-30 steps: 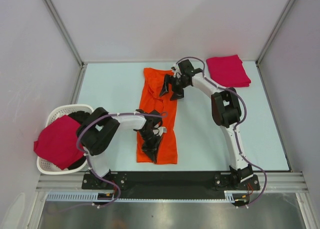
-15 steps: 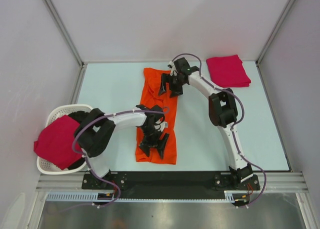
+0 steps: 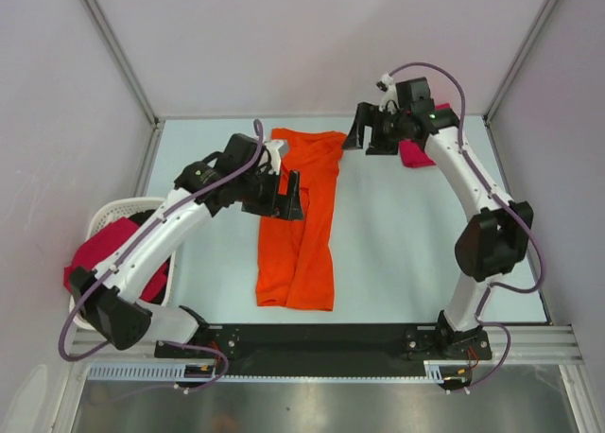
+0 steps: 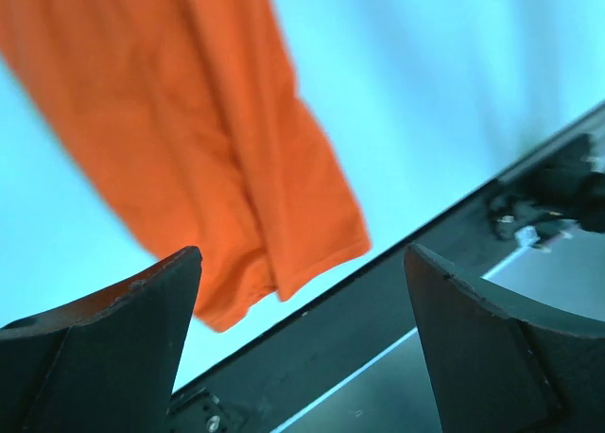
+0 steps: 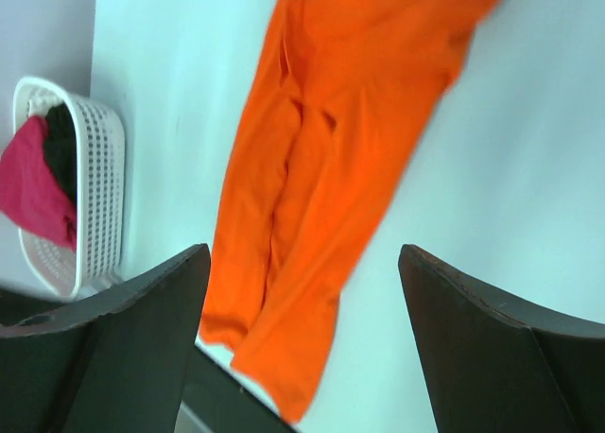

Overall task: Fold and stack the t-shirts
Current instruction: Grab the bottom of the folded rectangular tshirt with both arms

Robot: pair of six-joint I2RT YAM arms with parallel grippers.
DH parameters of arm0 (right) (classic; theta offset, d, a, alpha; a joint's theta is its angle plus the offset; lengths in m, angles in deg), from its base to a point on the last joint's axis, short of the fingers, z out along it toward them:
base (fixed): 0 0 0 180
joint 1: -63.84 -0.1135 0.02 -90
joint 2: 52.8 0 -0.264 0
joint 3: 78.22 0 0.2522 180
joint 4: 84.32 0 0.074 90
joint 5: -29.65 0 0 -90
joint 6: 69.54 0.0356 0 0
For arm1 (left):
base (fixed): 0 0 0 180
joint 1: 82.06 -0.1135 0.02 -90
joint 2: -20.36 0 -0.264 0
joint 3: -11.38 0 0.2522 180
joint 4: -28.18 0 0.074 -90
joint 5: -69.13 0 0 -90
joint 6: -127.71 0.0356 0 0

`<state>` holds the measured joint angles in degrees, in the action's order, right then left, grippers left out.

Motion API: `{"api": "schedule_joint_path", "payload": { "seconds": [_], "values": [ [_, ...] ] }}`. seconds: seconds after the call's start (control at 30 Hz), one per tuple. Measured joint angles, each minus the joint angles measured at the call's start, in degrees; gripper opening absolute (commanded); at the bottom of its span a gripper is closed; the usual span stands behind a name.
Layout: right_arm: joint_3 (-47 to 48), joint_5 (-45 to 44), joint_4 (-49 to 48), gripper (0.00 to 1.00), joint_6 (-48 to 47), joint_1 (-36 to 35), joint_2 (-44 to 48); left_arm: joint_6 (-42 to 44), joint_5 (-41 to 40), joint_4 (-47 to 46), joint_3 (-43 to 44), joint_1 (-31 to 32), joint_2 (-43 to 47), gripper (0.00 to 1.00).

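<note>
One bright orange t-shirt lies on the table as a long narrow strip, folded lengthwise. It also shows in the left wrist view and the right wrist view. My left gripper hovers open over the strip's left edge, nothing between its fingers. My right gripper hangs open and empty above the table, just right of the strip's far end. A crimson-pink t-shirt lies folded at the back right, mostly hidden by the right arm. Another crimson-pink t-shirt hangs out of the basket.
A white slatted basket stands at the table's left edge, also in the right wrist view, with dark cloth inside. A black rail runs along the near edge. Grey walls close in the back and both sides.
My left gripper opened, let go of the orange t-shirt's near part, and rose toward the far side. The right arm lifted and swung back to the right. The shirt now lies flat.
</note>
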<state>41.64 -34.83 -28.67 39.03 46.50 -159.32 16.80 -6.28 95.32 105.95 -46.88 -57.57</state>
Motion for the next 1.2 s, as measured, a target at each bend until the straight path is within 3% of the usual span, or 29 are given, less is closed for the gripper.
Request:
{"api": "schedule_joint_path", "payload": {
  "seconds": [0.17, 0.33, 0.47, 0.53, 0.73, 1.0, 1.17, 1.2],
  "values": [
    [-15.1, 5.5, 4.3, 0.83, -1.8, 1.4, 4.7, 2.1, -2.4, 0.9, -6.4, -4.3, -5.4, 0.95],
    [-28.7, 10.3, 12.3, 0.8, -3.5, 1.3, 2.9, 2.5, 0.9, 1.7, -20.1, -15.7, -7.0, 0.93],
    [-34.0, 13.5, 14.4, 0.79, -3.9, 1.3, 4.2, 3.0, 3.5, 2.0, -25.0, -21.6, -5.0, 0.92],
    [-37.8, 16.3, 13.6, 0.79, -3.7, 1.4, 6.1, 3.1, 6.1, 1.2, -27.2, -23.6, -3.0, 0.89],
    [-47.1, 24.0, 10.5, 0.67, -2.8, 1.4, 8.1, 4.2, 12.7, -2.4, -35.6, -25.9, -1.8, 0.77],
    [-50.8, 29.4, 6.7, 0.64, -2.6, 0.5, -0.5, 5.0, 17.2, -3.5, -39.8, -25.9, -9.9, 0.75],
    [-47.6, 30.9, 6.0, 0.61, -4.0, -3.0, -4.4, 5.0, 17.3, -2.9, -38.8, -25.7, -12.5, 0.74],
    [-46.5, 31.3, 6.1, 0.61, -4.2, -4.1, -5.4, 5.0, 17.2, -3.0, -38.2, -25.5, -12.8, 0.69]
  ]
}}
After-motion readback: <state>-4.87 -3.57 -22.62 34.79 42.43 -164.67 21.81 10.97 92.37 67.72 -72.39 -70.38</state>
